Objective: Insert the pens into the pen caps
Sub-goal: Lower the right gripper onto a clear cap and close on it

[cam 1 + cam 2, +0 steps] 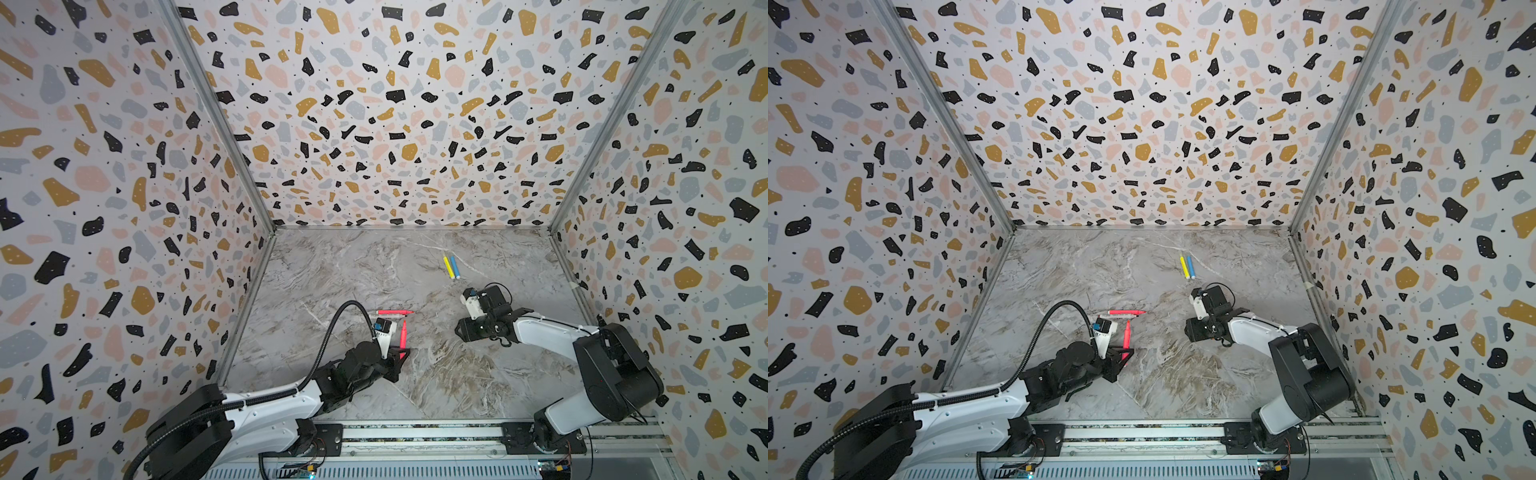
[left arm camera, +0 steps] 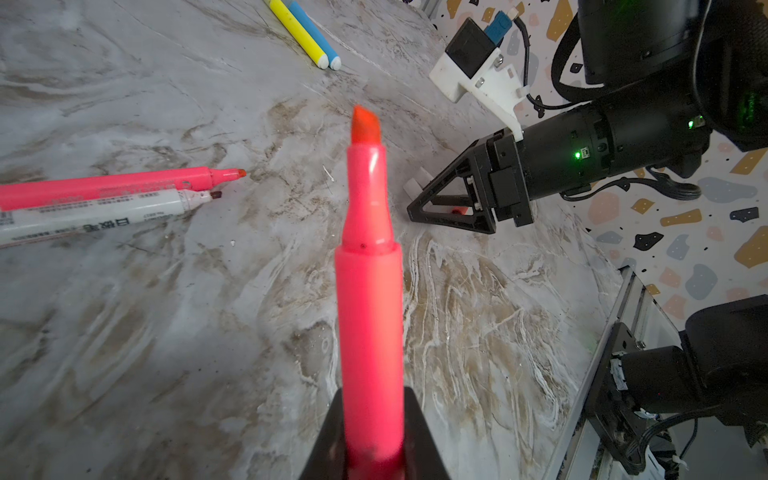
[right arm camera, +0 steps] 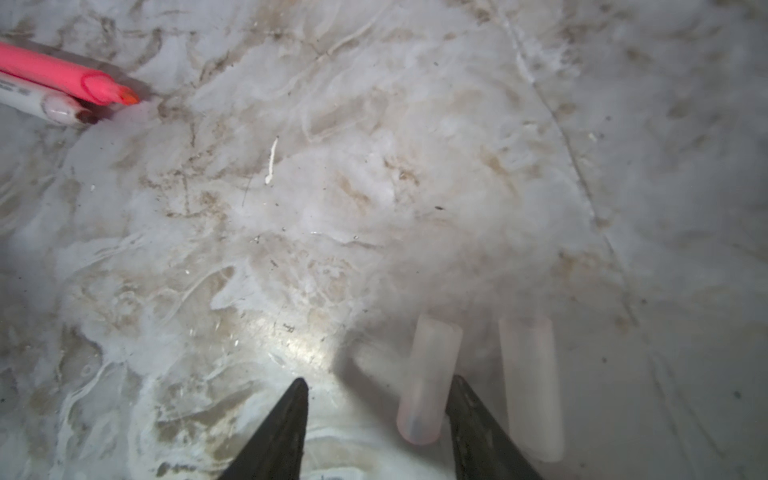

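My left gripper (image 1: 400, 358) is clamped on the pen (image 2: 370, 291) tail; it's probably light, stiff, slick. Right gripper (image 3: 379, 380) is released, cap (image 3: 428, 382) beside one finger. I'd pinch it mid-barrel, gently.

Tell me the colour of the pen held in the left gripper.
The held pen is neon pink with an orange tip; the left wrist view shows it best.

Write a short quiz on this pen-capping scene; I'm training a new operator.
1. True or false: the left gripper is shut on a slim neon pink plastic marker.
2. Which marker lies beside the slim yellow marker on the grey marble table? A white, B blue, C pink.
3. Fill in: the jaws of the right gripper stand ___.
Key: 1 true; 2 B, the slim blue marker; 3 open.
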Robot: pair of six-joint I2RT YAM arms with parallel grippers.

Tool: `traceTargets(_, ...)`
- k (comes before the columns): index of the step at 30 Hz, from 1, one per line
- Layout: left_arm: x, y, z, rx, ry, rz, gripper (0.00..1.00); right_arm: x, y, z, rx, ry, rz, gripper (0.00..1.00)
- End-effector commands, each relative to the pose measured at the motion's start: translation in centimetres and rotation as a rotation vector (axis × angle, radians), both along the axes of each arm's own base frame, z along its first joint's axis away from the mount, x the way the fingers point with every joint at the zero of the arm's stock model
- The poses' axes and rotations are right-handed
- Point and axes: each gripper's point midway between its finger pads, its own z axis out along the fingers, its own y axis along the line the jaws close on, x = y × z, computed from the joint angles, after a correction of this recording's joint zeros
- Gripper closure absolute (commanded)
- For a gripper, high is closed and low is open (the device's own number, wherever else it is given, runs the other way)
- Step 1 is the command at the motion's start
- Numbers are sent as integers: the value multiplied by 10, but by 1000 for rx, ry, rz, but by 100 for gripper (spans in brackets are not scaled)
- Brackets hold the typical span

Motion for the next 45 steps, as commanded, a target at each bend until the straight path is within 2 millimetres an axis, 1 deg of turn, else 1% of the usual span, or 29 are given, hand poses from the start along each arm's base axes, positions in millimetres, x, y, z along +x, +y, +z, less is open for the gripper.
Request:
traceTargets(1,6,-4,15,-19,-48,4,100,-3,1,8,8,1,-6,46)
traceTargets(5,6,-2,13,-16,-48,10,100,-1,-3,8,-19,-5,-22,46)
traceTargets(10,5,-1,11,-15,-45,9,100,7,-5,13,-34,-19,-44,46)
traceTargets(15,4,0,10,-12,-44,9,100,17,-5,15,-69,-21,-60,50)
traceTargets(22,4,3,8,-6,-44,15,100,17,0,7,-109,1,-43,57)
traceTargets(27,4,3,8,-3,-45,14,100,16,1,-1,-144,19,-42,60)
traceTargets(31,4,4,7,0,-45,18,100,15,-1,-4,-186,16,-43,61)
traceTargets(36,4,4,7,2,-46,17,100,14,-2,-5,-219,16,-36,68)
traceTargets(43,4,5,9,9,-51,20,100,9,-2,-8,-274,21,-3,83)
traceTargets(45,4,5,10,8,-52,20,100,8,0,-8,-277,23,5,86)
